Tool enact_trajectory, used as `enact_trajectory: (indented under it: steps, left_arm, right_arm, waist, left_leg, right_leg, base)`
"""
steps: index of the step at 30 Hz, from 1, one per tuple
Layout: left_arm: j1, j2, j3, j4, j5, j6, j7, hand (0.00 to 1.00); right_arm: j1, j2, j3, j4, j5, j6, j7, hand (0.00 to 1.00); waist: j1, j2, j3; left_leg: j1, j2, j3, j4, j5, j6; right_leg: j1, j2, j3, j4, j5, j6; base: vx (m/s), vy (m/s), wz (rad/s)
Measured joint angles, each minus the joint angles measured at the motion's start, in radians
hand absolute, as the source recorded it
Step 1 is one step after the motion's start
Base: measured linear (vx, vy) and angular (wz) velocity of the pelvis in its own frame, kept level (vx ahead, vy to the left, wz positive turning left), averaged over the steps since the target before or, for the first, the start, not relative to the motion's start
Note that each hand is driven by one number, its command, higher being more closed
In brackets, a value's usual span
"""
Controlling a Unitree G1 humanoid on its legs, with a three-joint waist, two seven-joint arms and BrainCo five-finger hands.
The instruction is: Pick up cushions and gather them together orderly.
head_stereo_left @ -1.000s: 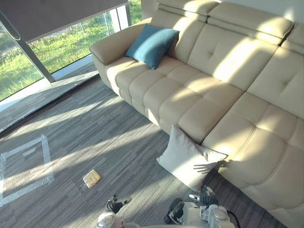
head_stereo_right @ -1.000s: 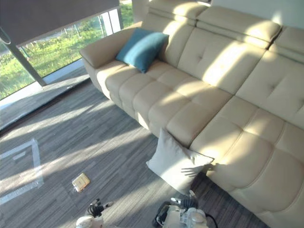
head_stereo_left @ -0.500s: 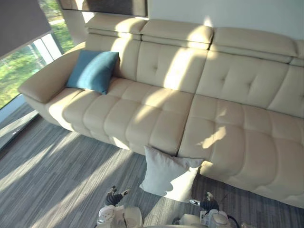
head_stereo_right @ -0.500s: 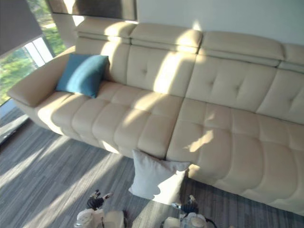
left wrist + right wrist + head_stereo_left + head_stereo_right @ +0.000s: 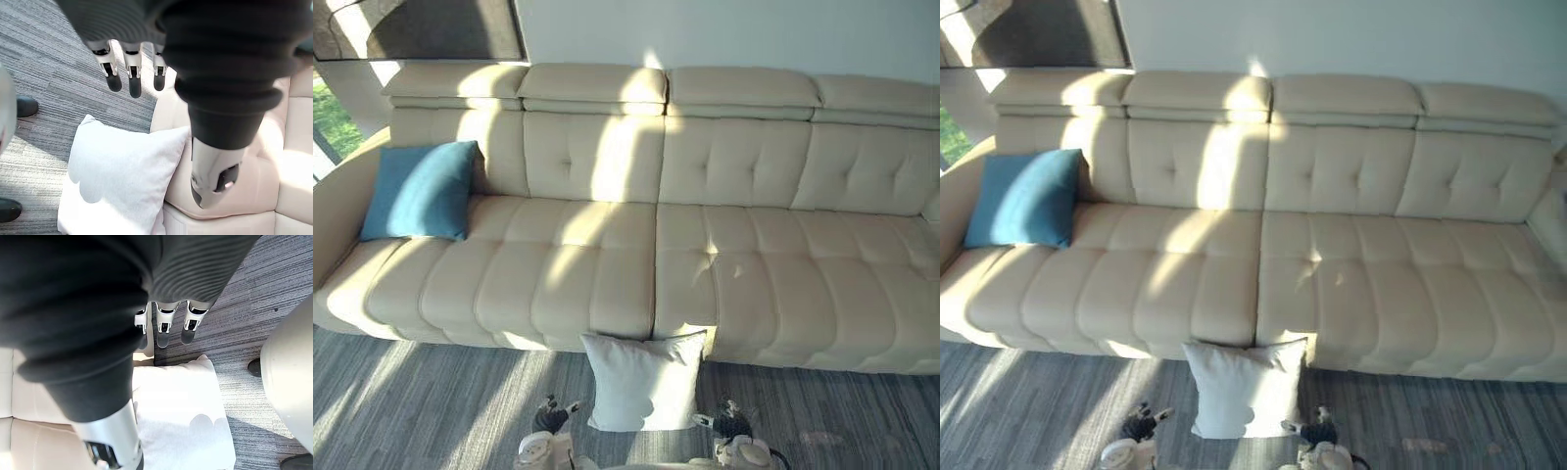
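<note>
**Left hand (image 5: 133, 78) and right hand (image 5: 166, 330): fingers straight, nothing held**

1. Left hand. My left hand hangs low at the near edge of the scene, just left of the white cushion (image 5: 641, 382). Its fingers (image 5: 112, 73) are straight and lie side by side, and the thumb (image 5: 212, 178) stands apart from them. It touches nothing.

2. Right hand. My right hand hangs low at the near edge, just right of the white cushion. Its fingers (image 5: 190, 325) are straight and loosely spread, with the thumb (image 5: 115, 445) set off to one side. It carries nothing.

3. White cushion. It stands upright on the grey floor (image 5: 411, 401), its back leaning against the front of the sofa (image 5: 754, 264). It sits near the middle of the sofa, between my two hands.

4. Blue cushion (image 5: 421, 191). It rests on the seat at the left end of the sofa. It leans against the backrest, just beside the left armrest (image 5: 331, 220).

5. Relation. The two cushions are well apart, one on the floor and one on the seat.
</note>
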Motion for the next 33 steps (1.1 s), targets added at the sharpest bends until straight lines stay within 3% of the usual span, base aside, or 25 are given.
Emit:
enact_trajectory:
  steps: [2,4,7,10,17,19,26,33]
  left_arm:
    - [-0.020,0.003,-0.021,-0.010,-0.022,-0.001,0.005,0.00]
    - [-0.062,0.010,-0.021,-0.031,-0.036,-0.001,0.020,0.00]
    - [-0.127,0.024,-0.027,-0.073,-0.080,-0.001,0.048,0.00]
    - [-0.183,0.053,-0.031,-0.132,-0.128,-0.004,0.088,0.00]
    - [-0.378,0.154,-0.013,-0.227,-0.197,-0.027,0.134,0.00]
    - [-0.469,0.198,0.024,-0.245,-0.227,-0.030,0.148,0.00]
    - [-0.718,0.377,0.065,-0.254,-0.246,-0.044,0.149,0.00]
    - [-0.899,0.412,-0.018,-0.286,-0.301,-0.063,0.150,0.00]
  right_arm:
    - [-0.016,-0.015,0.000,0.000,0.002,0.000,-0.010,0.00]
    - [-0.037,-0.021,0.002,-0.012,0.016,0.000,-0.018,0.00]
    - [-0.124,-0.042,0.004,-0.033,0.055,-0.001,-0.043,0.00]
    - [-0.182,-0.074,0.000,-0.118,0.093,-0.008,-0.074,0.00]
    - [-0.396,-0.185,-0.010,-0.218,0.161,-0.030,-0.124,0.00]
    - [-0.512,-0.235,-0.011,-0.249,0.169,-0.035,-0.134,0.00]
    - [-0.845,-0.391,-0.052,-0.254,0.198,-0.061,-0.155,0.00]
    - [-1.093,-0.425,0.037,-0.246,0.265,-0.078,-0.156,0.00]
  waist:
    - [0.002,-0.007,0.030]
    - [0.000,-0.026,0.088]
    - [0.003,-0.025,0.190]
    - [0.004,-0.034,0.250]
    - [-0.003,-0.045,0.348]
    - [-0.006,-0.050,0.407]
    - [-0.014,-0.050,0.449]
    - [-0.012,-0.049,0.453]
  left_leg:
    - [-0.054,-0.002,-0.004,0.054,-0.002,0.001]
    - [-0.161,0.007,-0.020,0.188,-0.045,0.007]
    - [-0.382,0.064,-0.042,0.443,-0.130,0.010]
    - [-0.562,0.101,-0.057,0.610,-0.178,0.010]
    - [-0.924,0.144,-0.091,0.846,-0.204,0.028]
    - [-1.031,0.151,-0.100,0.900,-0.201,0.032]
    - [-1.389,0.177,-0.124,1.054,-0.191,0.035]
    - [-1.585,0.178,-0.150,1.126,-0.189,0.038]
  right_leg:
    - [-0.068,-0.017,-0.014,0.074,-0.025,-0.008]
    - [-0.157,-0.035,-0.040,0.170,-0.066,-0.024]
    - [-0.345,-0.031,-0.048,0.355,-0.112,-0.047]
    - [-0.524,-0.028,-0.043,0.502,-0.146,-0.063]
    - [-0.879,-0.034,-0.036,0.708,-0.153,-0.096]
    - [-0.988,-0.036,-0.031,0.757,-0.144,-0.109]
    - [-1.342,-0.040,-0.026,0.895,-0.121,-0.127]
    - [-1.532,-0.049,-0.030,0.964,-0.121,-0.124]
  base:
    - [-0.11,-0.050,0.07]
    - [-0.25,-0.097,0.16]
    - [-0.26,-0.073,-0.06]
    - [-0.26,-0.060,-0.19]
    - [-0.22,-0.048,-0.07]
    - [-0.19,-0.039,-0.07]
    - [-0.09,-0.019,-0.03]
    - [-0.05,-0.004,0.03]
